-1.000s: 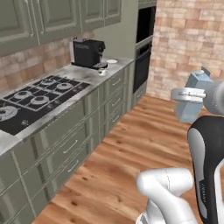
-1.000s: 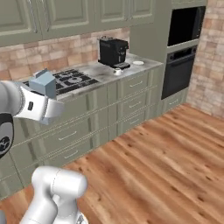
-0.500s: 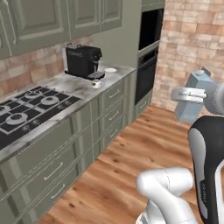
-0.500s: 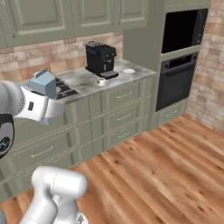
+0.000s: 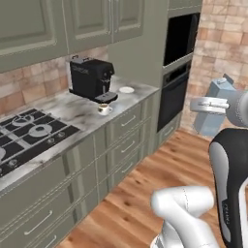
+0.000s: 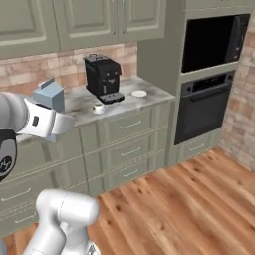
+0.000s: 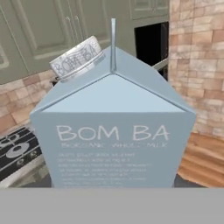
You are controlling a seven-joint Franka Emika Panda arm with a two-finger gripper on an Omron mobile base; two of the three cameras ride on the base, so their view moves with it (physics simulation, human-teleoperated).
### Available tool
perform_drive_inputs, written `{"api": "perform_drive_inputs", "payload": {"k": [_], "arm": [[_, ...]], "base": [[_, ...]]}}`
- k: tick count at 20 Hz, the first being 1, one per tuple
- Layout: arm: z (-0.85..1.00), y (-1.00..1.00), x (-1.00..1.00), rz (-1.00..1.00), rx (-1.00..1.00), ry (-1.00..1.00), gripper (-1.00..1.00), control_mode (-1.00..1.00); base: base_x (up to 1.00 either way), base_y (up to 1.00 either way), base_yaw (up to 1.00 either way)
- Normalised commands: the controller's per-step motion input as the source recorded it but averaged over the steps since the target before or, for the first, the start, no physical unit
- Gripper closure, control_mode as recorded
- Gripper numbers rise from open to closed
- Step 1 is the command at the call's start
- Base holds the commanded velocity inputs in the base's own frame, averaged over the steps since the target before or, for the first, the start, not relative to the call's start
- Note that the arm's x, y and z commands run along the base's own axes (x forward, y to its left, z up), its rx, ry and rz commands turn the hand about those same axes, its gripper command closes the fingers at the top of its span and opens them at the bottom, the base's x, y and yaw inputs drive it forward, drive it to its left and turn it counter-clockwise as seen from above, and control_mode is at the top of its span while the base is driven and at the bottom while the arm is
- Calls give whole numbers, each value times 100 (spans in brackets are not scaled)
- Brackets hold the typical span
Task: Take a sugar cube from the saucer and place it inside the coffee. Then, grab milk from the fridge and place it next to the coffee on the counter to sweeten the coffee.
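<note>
A pale blue milk (image 7: pixel 113 131) carton is held upright in the air, and my gripper (image 5: pixel 211 104) is shut on it, well away from the counter (image 5: pixel 72 112). The same milk (image 5: pixel 217 110) shows at the right of the left base view, and the milk (image 6: pixel 50 94) shows at the left of the right base view. The coffee (image 5: pixel 103 109) is a small white cup in front of the black coffee machine (image 5: pixel 91 77). Further right lies the white saucer (image 5: pixel 127 89). The coffee (image 6: pixel 98 107) and the saucer (image 6: pixel 139 93) also show from the right side. The fridge is out of view.
A black gas hob (image 5: pixel 24 138) sits in the counter to the left. A tall cabinet with a built-in black oven (image 6: pixel 209 79) ends the counter on the right. Olive-green drawers (image 6: pixel 124 149) run below, and a brick wall (image 5: pixel 218 48) stands beyond. Wooden floor (image 6: pixel 174 209) lies open.
The whole picture has shifted: the base has moved, bringing the coffee machine and cup closer and more central. The milk stays in my gripper as before.
</note>
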Motion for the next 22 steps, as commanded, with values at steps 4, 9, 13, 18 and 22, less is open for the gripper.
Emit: {"api": "perform_drive_inputs", "payload": {"k": [4,9,13,18,22], "arm": [[0,0,0,0,0,0,100,100],[0,0,0,0,0,0,100,100],[0,0,0,0,0,0,100,100],[0,0,0,0,0,0,100,100],[0,0,0,0,0,0,100,100]], "base": [[100,-24,27],[100,-26,35],[100,-32,42],[97,-32,45],[59,-24,56]]}}
